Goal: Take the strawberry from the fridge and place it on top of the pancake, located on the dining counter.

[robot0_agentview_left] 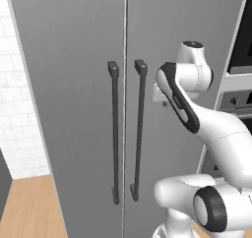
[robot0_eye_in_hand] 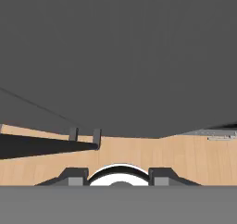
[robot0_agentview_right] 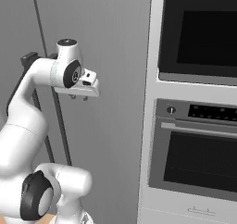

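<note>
The fridge is a tall grey cabinet with both doors closed and two long dark vertical handles at its middle seam. My gripper hangs in front of the right door at the height of the handles' upper part, to their right, fingers pointing down. In the left base view the gripper is mostly hidden behind my own forearm. The hand view looks down along the grey door to the handles' lower ends; the gripper is open with nothing between its fingers. The strawberry is hidden. The pancake and dining counter are out of view.
A black-glass wall oven and a second oven stand in a white column right of the fridge. A white tiled wall lies left of it. Light-wood floor runs below.
</note>
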